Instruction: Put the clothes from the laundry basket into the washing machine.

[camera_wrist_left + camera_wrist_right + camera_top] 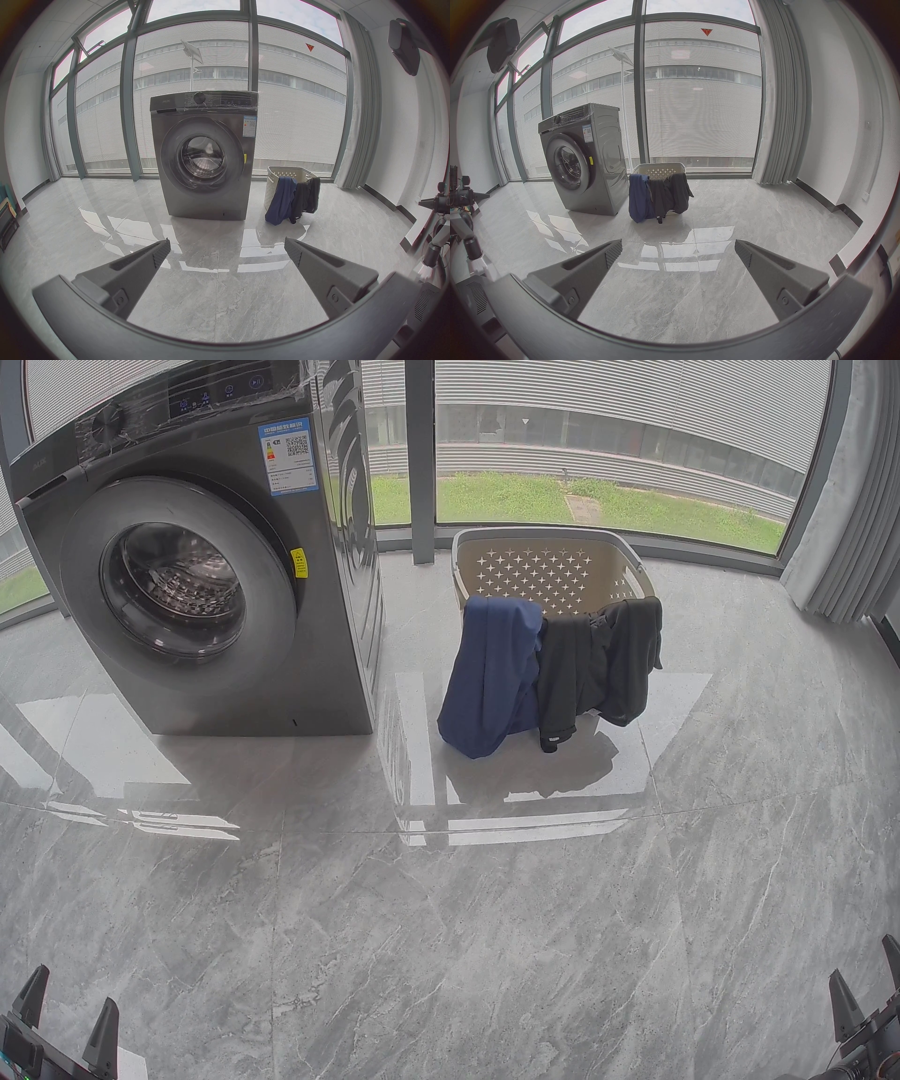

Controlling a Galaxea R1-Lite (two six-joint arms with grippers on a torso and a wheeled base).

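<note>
- The left gripper (pixel 226 243) hung low over the grey floor (pixel 487 941), well out in front of the washing machine (pixel 206 576). Its two dark fingers (pixel 126 276) were spread wide, released, with nothing between them and touching nothing.
- The right gripper (pixel 677 243) hung likewise low over the floor, well apart from the washing machine and farther off to the robot's right. Its fingers (pixel 783 276) were also spread wide, holding and touching nothing.
- The washing machine stood on the floor with its round glass door (pixel 173 590) shut and facing the robot.
- The laundry basket (pixel 548 533), pale and perforated, stood on the floor near the washing machine, off its side toward the robot's right, with a strip of floor between them.
- A blue garment (pixel 492 674) hung over the basket's front rim on the side nearer the washing machine, its lower end reaching down to the floor.
- A black garment (pixel 600 660) hung over the same rim, touching the blue one, on the side farther from the washing machine.
</note>
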